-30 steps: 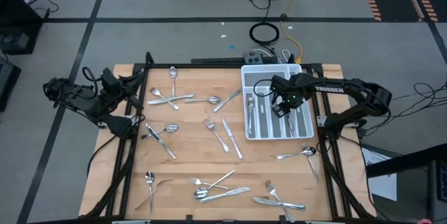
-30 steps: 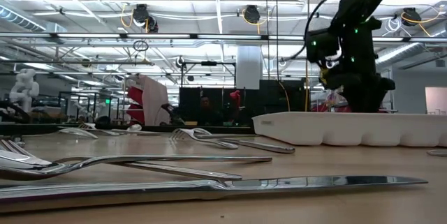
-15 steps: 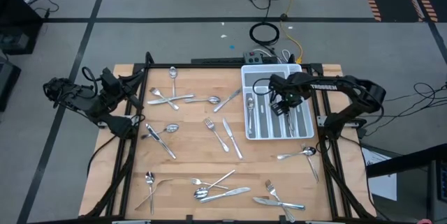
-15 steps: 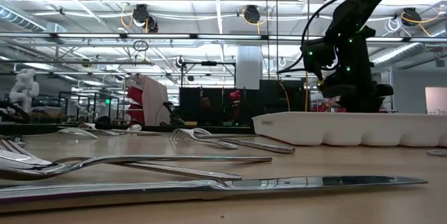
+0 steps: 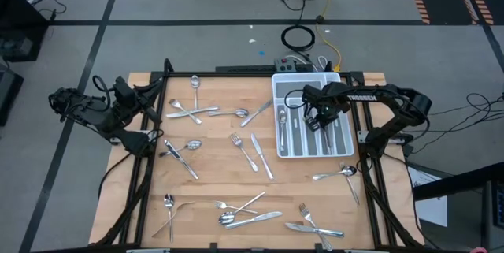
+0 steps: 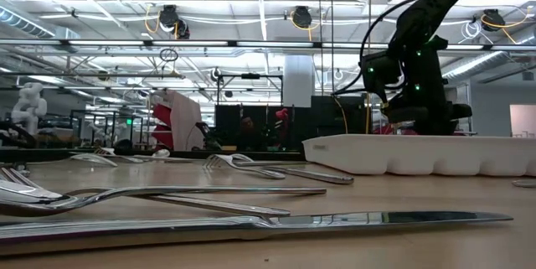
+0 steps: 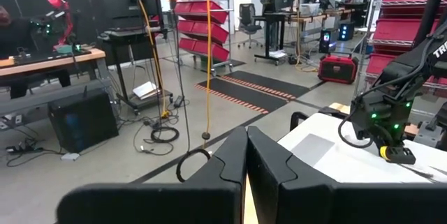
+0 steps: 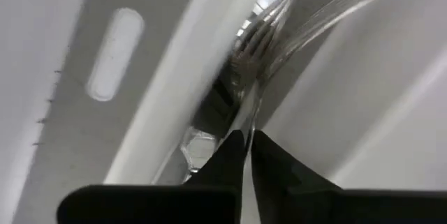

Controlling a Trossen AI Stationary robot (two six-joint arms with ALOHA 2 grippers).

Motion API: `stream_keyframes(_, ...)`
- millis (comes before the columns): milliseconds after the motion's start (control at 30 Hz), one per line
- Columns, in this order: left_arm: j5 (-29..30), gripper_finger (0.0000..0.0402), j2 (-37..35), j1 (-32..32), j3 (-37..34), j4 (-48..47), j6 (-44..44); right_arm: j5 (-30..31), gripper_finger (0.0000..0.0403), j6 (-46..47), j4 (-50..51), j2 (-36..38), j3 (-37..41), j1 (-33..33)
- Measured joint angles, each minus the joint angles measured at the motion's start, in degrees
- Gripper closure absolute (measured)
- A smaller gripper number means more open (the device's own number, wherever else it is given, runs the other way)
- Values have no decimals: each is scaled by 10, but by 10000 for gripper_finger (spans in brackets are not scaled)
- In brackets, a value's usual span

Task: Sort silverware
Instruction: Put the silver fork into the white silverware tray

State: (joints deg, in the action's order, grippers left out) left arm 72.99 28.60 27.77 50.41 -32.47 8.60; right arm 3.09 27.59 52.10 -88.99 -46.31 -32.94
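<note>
The white compartmented tray (image 5: 299,77) stands at the table's far right and holds several pieces of silverware (image 5: 285,127). It also shows in the low view (image 6: 419,156). Many forks, spoons and knives lie flat on the wooden table, among them a fork (image 5: 242,149) and a knife (image 5: 261,155) at the middle. My right gripper (image 5: 315,119) is down in the tray, shut on a fork (image 8: 253,56). My left gripper (image 5: 159,87) waits at the table's left edge, shut and empty (image 7: 246,137). My right gripper pinches the fork's slim handle (image 8: 250,116) between its two fingertips. The fork runs on ahead of the fingers, tines (image 8: 246,53) farthest from them, inside a tray compartment. The fingers come from above, slanting down. Whether the fork rests on the tray floor, I cannot tell.
Loose silverware (image 5: 335,174) lies along the near edge (image 5: 252,215), at the far left (image 5: 195,109) and just near of the tray. The tray's dividers (image 8: 174,105) stand close beside my right fingers. A black frame (image 5: 366,150) rims the table.
My right gripper has sunk a little lower in the tray and closed on the fork. The arm's wrist has swung slightly toward the left.
</note>
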Motion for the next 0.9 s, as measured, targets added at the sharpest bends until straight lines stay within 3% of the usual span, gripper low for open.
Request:
stream_keyframes(267,0,386,0,0,0,0,0,-5,400,7,20,8,0,1)
stream_keyframes(500,0,386,0,0,0,-1,0,-3,402,31,40,62,-24,10)
stream_keyframes(700,0,386,0,0,0,-2,0,52,403,94,143,90,-122,22)
stream_keyframes(900,0,386,0,0,0,-2,0,128,403,174,225,55,-261,81)
